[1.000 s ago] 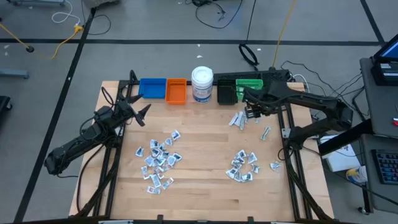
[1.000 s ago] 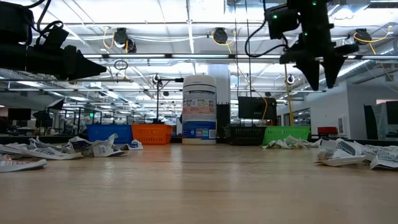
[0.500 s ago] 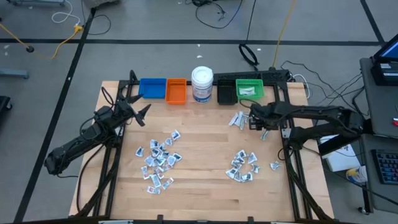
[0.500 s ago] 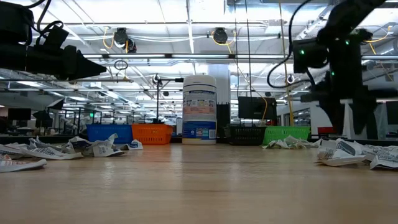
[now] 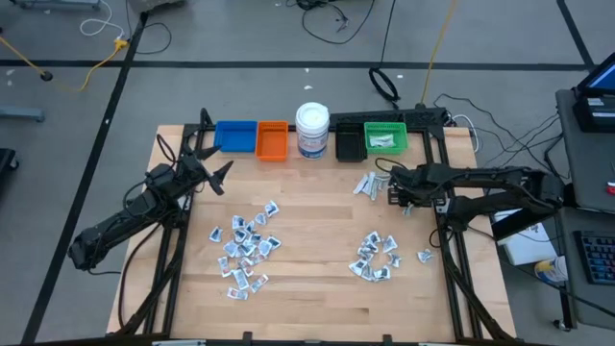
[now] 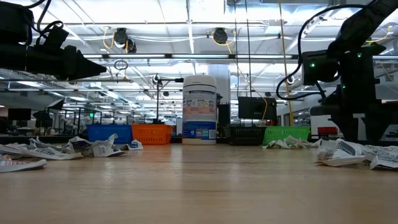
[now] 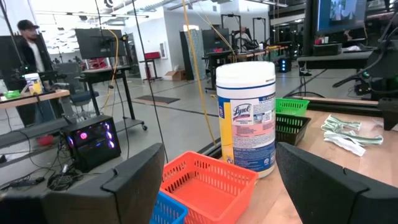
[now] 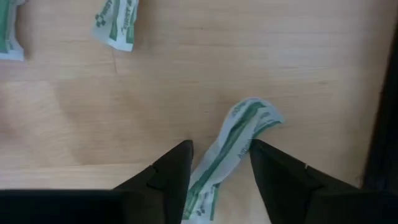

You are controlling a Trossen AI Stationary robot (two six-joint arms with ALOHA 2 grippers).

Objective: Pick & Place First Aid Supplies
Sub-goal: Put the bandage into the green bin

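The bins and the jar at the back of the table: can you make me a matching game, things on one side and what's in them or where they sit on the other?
Things:
1. green rectangular plastic bin
2. orange rectangular plastic bin
3. white cylindrical jar with a blue label
4. blue rectangular plastic bin

States:
A. at the row's left end
B. between the orange and black bins
C. holds white packets
D. empty, beside the jar

Pairs: 1-C, 2-D, 3-B, 4-A

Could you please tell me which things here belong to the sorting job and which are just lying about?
Job: wrapped packets in piles; the packet between the right gripper's fingers; green bin.

Lying about: wipes jar, floor cables, waiting left gripper.
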